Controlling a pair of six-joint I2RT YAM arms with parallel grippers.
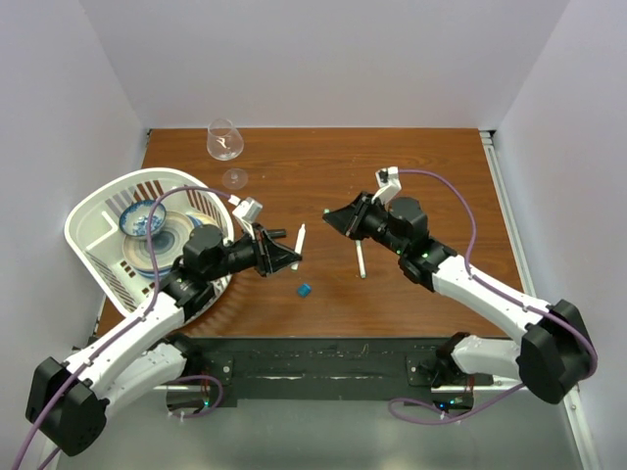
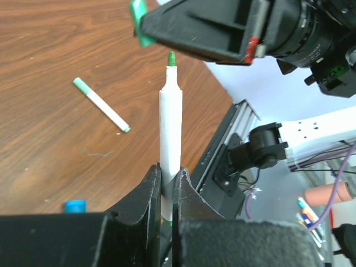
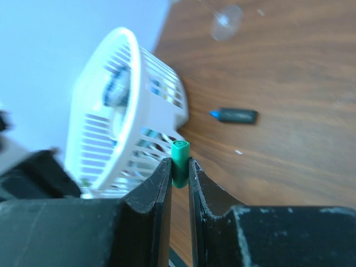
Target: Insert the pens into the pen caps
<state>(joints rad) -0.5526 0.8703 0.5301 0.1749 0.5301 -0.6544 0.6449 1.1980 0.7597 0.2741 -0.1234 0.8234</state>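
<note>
My left gripper (image 1: pixel 293 258) is shut on a white pen (image 1: pixel 300 238) and holds it above the table. In the left wrist view the pen (image 2: pixel 170 128) stands up from the gripper (image 2: pixel 167 173), and its green tip (image 2: pixel 171 57) points at the right gripper. My right gripper (image 1: pixel 329 217) is shut on a green cap (image 3: pixel 179 160), which also shows in the left wrist view (image 2: pixel 139 22) a short way up and left of the pen tip. A second white pen (image 1: pixel 361 259) lies on the table. A blue cap (image 1: pixel 304 290) lies near the front.
A white basket (image 1: pixel 90 240) with a bowl (image 1: pixel 143 219) and plates sits at the left. A clear wine glass (image 1: pixel 224 140) is at the back. A short dark marker with a blue tip (image 3: pixel 236 115) lies between the basket and the grippers.
</note>
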